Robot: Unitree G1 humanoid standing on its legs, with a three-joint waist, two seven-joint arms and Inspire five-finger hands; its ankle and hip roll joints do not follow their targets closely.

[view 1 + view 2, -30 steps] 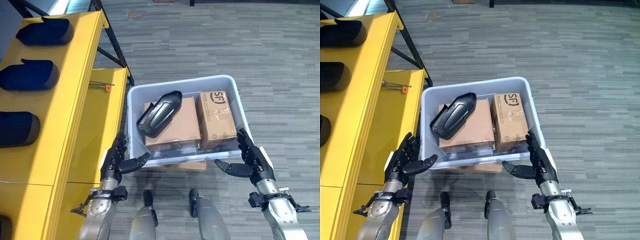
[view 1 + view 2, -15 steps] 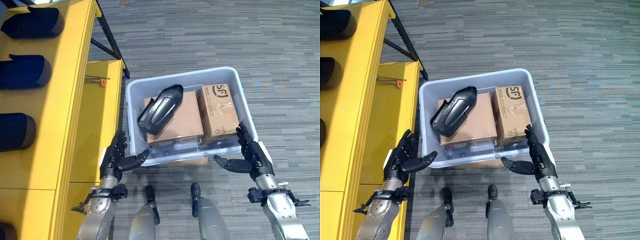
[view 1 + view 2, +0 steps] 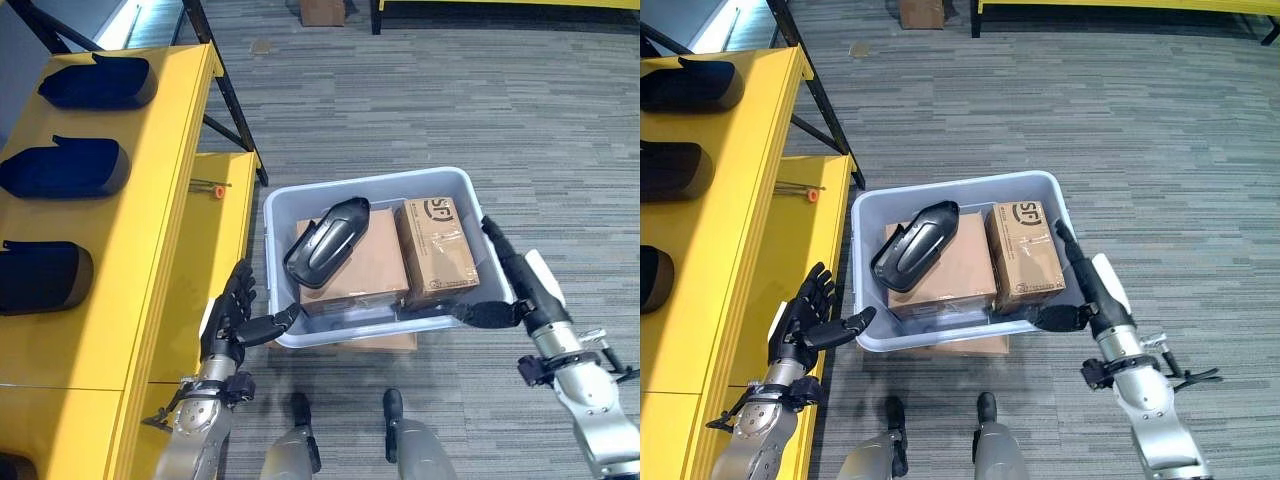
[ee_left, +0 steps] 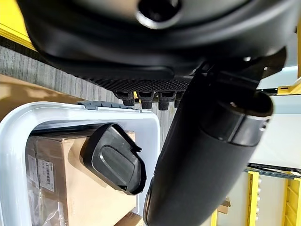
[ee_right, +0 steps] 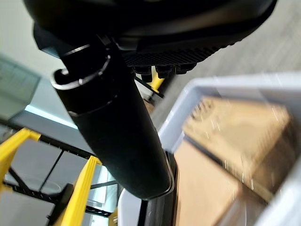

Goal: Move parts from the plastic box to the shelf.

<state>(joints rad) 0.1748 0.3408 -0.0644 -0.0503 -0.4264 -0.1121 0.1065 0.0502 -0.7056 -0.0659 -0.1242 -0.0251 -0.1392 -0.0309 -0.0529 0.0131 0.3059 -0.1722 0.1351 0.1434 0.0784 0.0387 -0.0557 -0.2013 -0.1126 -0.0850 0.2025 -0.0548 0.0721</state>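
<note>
While both hands' fingers spread, right hand (image 3: 520, 285) is over plastic box's edge; left hand (image 3: 232, 320) beside.

a pale grey plastic box (image 3: 277, 262) sits on a cardboard box just beside the yellow shelf (image 3: 150, 215). inside, a black moulded part (image 3: 326, 241) lies tilted atop a cardboard carton (image 3: 372, 268). three similar dark parts (image 3: 62, 168) rest on the shelf.

The black part (image 3: 326, 242) hides much of the larger cardboard box (image 3: 370, 268); shelf (image 3: 150, 230) cut off at left.
</note>
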